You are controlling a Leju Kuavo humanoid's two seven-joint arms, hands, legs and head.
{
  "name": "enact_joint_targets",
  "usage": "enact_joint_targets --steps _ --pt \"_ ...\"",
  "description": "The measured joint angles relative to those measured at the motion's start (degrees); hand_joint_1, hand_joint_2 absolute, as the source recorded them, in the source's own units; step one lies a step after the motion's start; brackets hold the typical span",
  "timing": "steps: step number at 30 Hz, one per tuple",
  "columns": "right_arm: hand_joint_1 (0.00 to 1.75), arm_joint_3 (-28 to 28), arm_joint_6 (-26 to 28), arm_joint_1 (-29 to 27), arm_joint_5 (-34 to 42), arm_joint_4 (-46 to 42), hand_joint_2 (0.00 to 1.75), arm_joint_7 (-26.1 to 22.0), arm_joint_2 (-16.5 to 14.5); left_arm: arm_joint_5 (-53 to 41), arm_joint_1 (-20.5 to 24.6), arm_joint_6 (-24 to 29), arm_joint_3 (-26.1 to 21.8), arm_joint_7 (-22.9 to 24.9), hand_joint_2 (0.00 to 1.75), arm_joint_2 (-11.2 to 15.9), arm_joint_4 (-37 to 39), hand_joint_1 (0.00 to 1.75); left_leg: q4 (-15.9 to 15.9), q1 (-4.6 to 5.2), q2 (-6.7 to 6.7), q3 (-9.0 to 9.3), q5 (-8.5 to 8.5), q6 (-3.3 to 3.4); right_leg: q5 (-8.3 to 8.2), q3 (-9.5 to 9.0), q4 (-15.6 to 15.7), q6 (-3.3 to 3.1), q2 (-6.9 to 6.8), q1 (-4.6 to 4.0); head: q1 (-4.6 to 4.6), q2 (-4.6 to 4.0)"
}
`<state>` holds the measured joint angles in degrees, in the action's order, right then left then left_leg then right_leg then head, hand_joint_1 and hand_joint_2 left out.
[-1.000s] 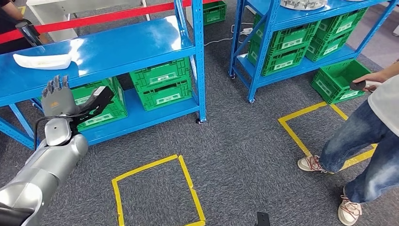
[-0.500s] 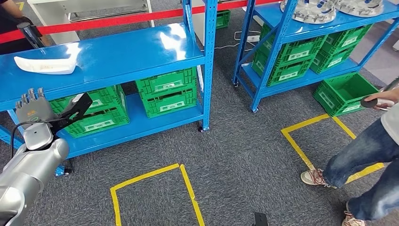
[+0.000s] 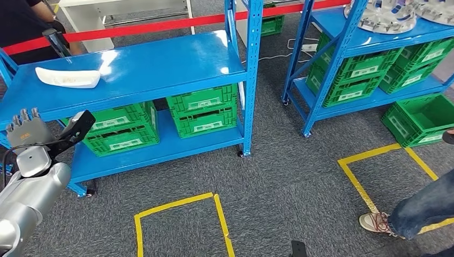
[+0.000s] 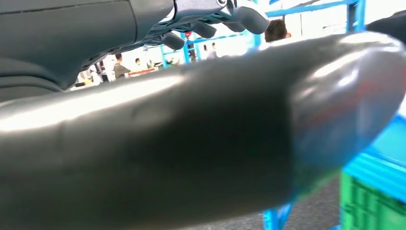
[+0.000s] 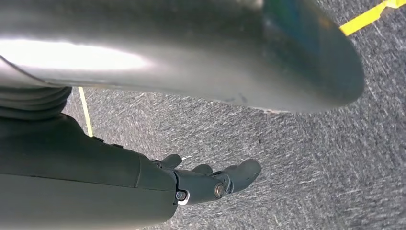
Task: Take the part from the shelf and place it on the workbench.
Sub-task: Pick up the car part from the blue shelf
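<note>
Below, on grey carpet, stand two blue shelf units. One white part [image 3: 67, 77] lies on the top shelf of the nearer blue shelf [image 3: 160, 64], toward its left end, with nothing touching it. Under that shelf, on the lower level, sit four green crates [image 3: 202, 110] in two stacks of two; what they contain cannot be seen. The second blue shelf [image 3: 342, 37] to the right carries more green crates on its lower levels and round metal pieces [image 3: 383, 16] on top. One further green crate [image 3: 423, 118] sits open on the floor beside it, with nothing visible inside.

The left hand [image 3: 32, 131] is raised in front of the nearer shelf, fingers upright and apart, thumb stuck out sideways, holding nothing. The right hand [image 5: 210, 182] hangs over the carpet, fingers loosely extended, holding nothing.

Two yellow tape squares [image 3: 182, 225] mark the floor. A person's leg and shoe [image 3: 396, 219] stand at the right one. Another person [image 3: 27, 21] stands behind a red barrier tape [image 3: 150, 25].
</note>
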<state>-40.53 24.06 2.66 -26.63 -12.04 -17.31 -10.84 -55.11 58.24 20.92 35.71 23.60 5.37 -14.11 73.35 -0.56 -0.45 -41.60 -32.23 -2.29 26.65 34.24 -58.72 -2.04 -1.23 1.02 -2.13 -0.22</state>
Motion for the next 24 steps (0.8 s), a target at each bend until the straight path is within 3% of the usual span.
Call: enact_joint_targets --steps 2,3,5,9,10,12,14,15,16,17,19,21,24 --pt "0.0 -0.02 -0.03 0.04 -0.08 0.0 0.0 0.05 0.01 0.17 -0.14 0.16 -0.35 -0.31 0.0 0.19 -0.02 0.0 -7.05 -0.07 0.42 2.3 5.1 0.07 0.68 -0.88 -0.05 0.34 -0.38 0.0 0.0 0.0" --pt "0.0 -0.04 -0.04 0.12 -0.09 0.0 0.0 0.02 0.02 0.22 -0.15 0.26 -0.57 -0.45 0.0 0.25 -0.02 0.0 -10.8 0.01 0.74 3.7 6.56 0.2 0.99 -1.21 -0.12 0.6 -0.54 -0.07 0.03 0.0" --pt "0.0 -0.11 -0.12 0.32 -0.07 0.0 0.0 -0.08 0.06 0.27 -0.23 0.5 -0.87 -0.63 0.0 0.33 -0.04 0.0 -14.55 0.24 1.16 5.37 7.35 0.87 1.51 -1.45 -0.13 1.24 -0.83 -0.27 0.08 0.0" --pt "0.0 -0.27 -0.21 0.44 0.03 -0.01 0.0 -0.23 0.13 0.27 -0.51 0.8 -1.29 -1.0 0.0 0.35 -0.25 0.0 -14.69 0.11 0.74 5.97 7.47 2.39 2.79 -1.33 -1.33 2.53 -0.7 -0.36 0.04 0.0" --pt "0.0 -0.32 -0.21 0.46 0.06 -0.02 0.0 -0.26 0.15 0.21 -0.49 0.91 -1.43 -1.13 0.0 0.29 -0.34 0.0 -14.79 0.01 0.65 6.18 7.43 2.73 3.88 -0.28 -3.49 2.74 -0.25 -0.3 -0.03 0.0" --pt "0.0 -0.46 -0.22 0.43 0.09 -0.02 0.0 -0.28 0.17 -0.04 -0.54 1.18 -1.69 -1.43 0.0 0.06 -0.46 0.0 -14.79 0.1 0.46 6.33 7.14 3.29 6.91 3.82 -10.91 2.97 0.56 -0.26 -0.16 0.0" --pt "0.0 -0.71 -0.23 0.34 0.09 -0.02 0.0 -0.26 0.17 -0.45 -0.82 1.45 -1.91 -2.02 0.0 -0.25 -0.49 0.0 -14.64 0.34 0.08 6.44 6.79 3.59 7.99 7.63 -16.55 2.91 0.76 -0.29 -0.22 0.0" --pt "0.0 -0.84 -0.23 0.32 0.07 -0.02 0.0 -0.26 0.17 -0.68 -0.97 1.57 -2.03 -2.33 0.0 -0.44 -0.53 0.0 -14.55 0.46 -0.16 6.59 6.58 3.63 6.87 8.09 -16.32 2.74 0.8 -0.35 -0.22 0.0" --pt "0.0 -0.96 -0.23 0.32 0.03 -0.02 0.0 -0.26 0.18 -0.96 -1.07 1.65 -2.17 -2.63 0.0 -0.61 -0.6 0.0 -14.47 0.57 -0.37 6.86 6.31 3.63 4.8 7.39 -13.81 2.44 0.84 -0.46 -0.23 0.0" --pt "0.0 -1.06 -0.23 0.34 -0.01 -0.02 0.0 -0.26 0.19 -1.22 -1.11 1.69 -2.31 -2.87 0.0 -0.78 -0.71 0.0 -14.43 0.65 -0.53 7.2 6.02 3.6 2.29 5.78 -9.7 1.99 0.92 -0.66 -0.23 0.0" --pt "0.0 -1.24 -0.23 0.42 -0.11 -0.02 0.0 -0.27 0.27 -1.73 -1.04 1.69 -2.54 -3.18 0.0 -1.03 -0.88 0.0 -14.39 0.93 -0.73 7.74 5.42 3.27 -0.45 2.69 -2.63 1.18 0.93 -1.12 -0.21 0.0" --pt "0.0 -1.35 -0.23 0.48 -0.21 -0.02 0.0 -0.27 0.33 -2.08 -0.97 1.69 -2.67 -3.47 0.0 -1.18 -1.02 0.0 -14.55 1.02 -0.83 8.01 5.02 2.72 -0.29 1.7 -0.56 0.72 0.83 -1.44 -0.17 0.0" --pt "0.0 -1.42 -0.23 0.49 -0.29 -0.02 0.0 -0.3 0.29 -2.41 -0.87 1.7 -2.75 -3.78 0.0 -1.31 -1.4 0.0 -14.08 1.08 -0.74 8.26 4.36 1.83 -0.25 0.39 0.32 0.02 0.73 -0.93 -0.11 0.0"
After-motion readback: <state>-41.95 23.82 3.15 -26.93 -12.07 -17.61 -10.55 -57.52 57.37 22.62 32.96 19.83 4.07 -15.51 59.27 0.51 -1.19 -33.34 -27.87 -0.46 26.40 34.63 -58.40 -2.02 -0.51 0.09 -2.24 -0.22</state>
